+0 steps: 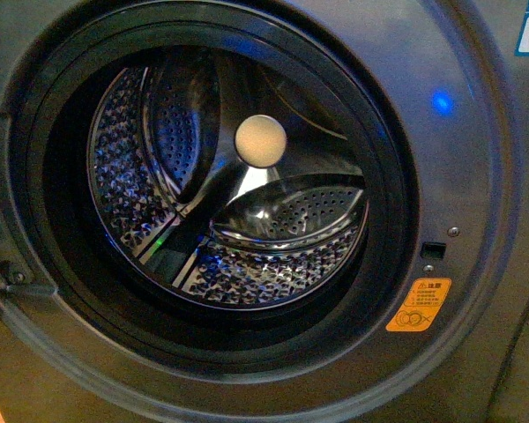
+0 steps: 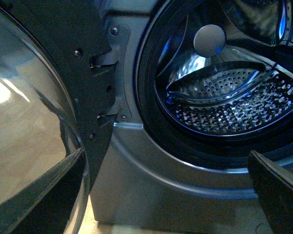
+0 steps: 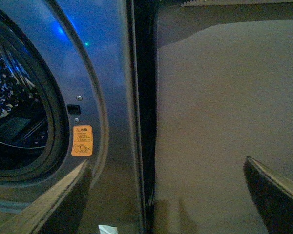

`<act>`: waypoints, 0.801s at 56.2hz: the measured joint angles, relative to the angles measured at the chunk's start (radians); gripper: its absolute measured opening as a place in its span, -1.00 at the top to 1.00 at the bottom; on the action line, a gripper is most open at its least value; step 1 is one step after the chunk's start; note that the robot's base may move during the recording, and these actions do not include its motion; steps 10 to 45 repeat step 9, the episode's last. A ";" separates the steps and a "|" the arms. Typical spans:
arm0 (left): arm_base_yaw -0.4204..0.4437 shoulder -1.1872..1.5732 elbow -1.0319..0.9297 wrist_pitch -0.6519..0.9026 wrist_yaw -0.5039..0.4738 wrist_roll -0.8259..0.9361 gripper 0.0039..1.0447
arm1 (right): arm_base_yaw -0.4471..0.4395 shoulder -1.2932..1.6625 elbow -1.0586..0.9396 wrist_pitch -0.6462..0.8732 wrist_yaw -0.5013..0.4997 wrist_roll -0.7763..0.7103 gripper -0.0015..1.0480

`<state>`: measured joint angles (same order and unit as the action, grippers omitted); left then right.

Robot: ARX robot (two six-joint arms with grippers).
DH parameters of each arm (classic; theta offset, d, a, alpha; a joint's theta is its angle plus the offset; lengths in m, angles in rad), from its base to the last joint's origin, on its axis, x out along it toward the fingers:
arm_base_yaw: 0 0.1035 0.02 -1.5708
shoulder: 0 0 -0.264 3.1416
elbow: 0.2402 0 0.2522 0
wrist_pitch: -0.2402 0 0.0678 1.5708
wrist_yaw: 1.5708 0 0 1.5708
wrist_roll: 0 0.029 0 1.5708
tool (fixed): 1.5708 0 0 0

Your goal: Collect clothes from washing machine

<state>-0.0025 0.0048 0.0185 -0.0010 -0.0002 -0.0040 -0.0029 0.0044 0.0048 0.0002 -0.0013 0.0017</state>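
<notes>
Home laundry spot: front-load washing machine (image 1: 247, 370) w/ open door (image 2: 34, 122), steel drum (image 1: 229, 185), plain wall (image 3: 224, 112).

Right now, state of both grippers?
Left gripper: open, holding nothing, facing the washing machine.
Right gripper: open, holding nothing.

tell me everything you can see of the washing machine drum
The drum is shiny perforated steel behind a thick black rubber door seal. Two raised, perforated paddles stand out from its wall, and a pale round disc sits at the back centre. Blue light glints off the metal. No clothes are visible inside; the door is swung open.
</notes>
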 joint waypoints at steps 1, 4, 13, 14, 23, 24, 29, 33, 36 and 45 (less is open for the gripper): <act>0.000 0.000 0.000 0.000 0.000 0.000 -0.88 | 0.000 0.000 0.000 0.000 0.000 0.000 -0.84; 0.000 0.000 0.000 0.000 0.000 0.000 -0.88 | 0.000 0.000 0.000 0.000 0.000 0.001 -0.88; 0.000 0.000 0.000 0.000 0.000 0.000 -0.88 | 0.000 0.000 0.000 0.000 0.000 0.001 -0.85; 0.000 0.000 0.000 0.000 0.000 0.000 -0.88 | 0.000 0.000 0.000 0.000 0.000 0.001 -0.85; 0.000 0.000 0.000 0.000 0.000 0.000 -0.88 | 0.000 0.000 0.000 0.000 0.000 0.001 -0.85; 0.000 0.000 0.000 0.000 0.000 0.000 -0.88 | 0.000 0.000 0.000 0.000 0.000 0.001 -0.85; 0.000 0.000 0.000 0.000 0.000 0.000 -0.88 | 0.000 0.000 0.000 0.000 0.000 0.001 -0.85; 0.000 0.000 0.000 0.000 0.000 0.000 -0.88 | 0.000 0.000 0.000 0.000 0.000 0.001 -0.85; 0.000 0.000 0.000 0.000 0.000 0.000 -0.88 | 0.000 0.000 0.000 0.000 0.000 0.001 -0.85; 0.000 0.000 0.000 0.000 0.000 0.000 -0.88 | 0.000 0.000 0.000 0.000 0.000 0.001 -0.85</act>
